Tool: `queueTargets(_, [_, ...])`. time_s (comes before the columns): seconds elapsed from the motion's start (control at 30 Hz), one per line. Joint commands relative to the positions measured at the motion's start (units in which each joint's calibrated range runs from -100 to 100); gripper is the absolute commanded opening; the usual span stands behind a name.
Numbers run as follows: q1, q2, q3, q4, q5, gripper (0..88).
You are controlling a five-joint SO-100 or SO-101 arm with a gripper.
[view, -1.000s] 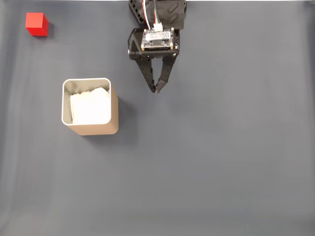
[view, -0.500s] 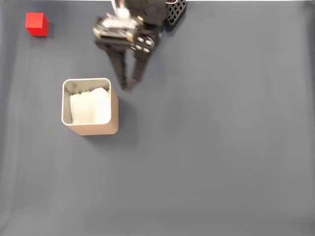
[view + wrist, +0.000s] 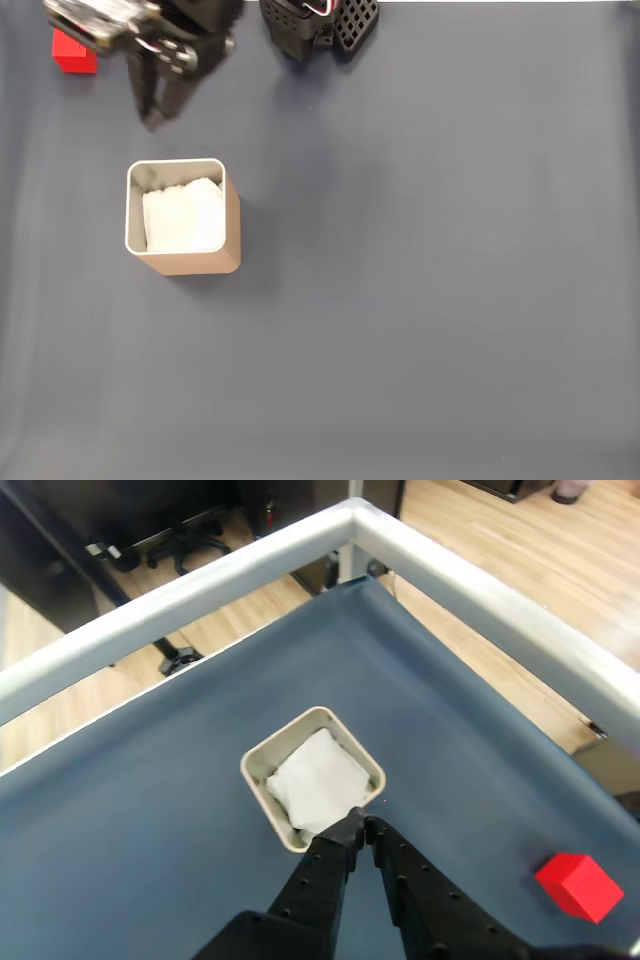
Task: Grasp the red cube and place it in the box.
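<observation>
The red cube [image 3: 73,54] sits on the blue-grey mat at the top left of the fixed view, partly covered by my arm; the wrist view has the red cube [image 3: 579,886] at the lower right. The tan box [image 3: 183,218] with its white lining stands below it, and the box [image 3: 312,777] lies mid-frame in the wrist view. My black gripper [image 3: 152,122] hangs shut and empty between the cube and the box, to the cube's lower right. From the wrist, the gripper [image 3: 361,821] points at the box's near rim.
The arm's black base [image 3: 320,25] stands at the mat's top edge. In the wrist view a pale metal table frame [image 3: 470,585] borders the mat, with wooden floor and chair legs beyond.
The arm has swung left across the top of the fixed view, from right of the box to near the red cube, with its fingers closed throughout.
</observation>
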Motion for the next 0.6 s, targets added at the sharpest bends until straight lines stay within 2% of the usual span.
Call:
queueTargets(0.0, [6.0, 1.6, -2.5, 0.8, 0.7, 0.8])
queueTargets(0.57, [24.5, 10.4, -2.2, 0.6, 1.9, 3.1])
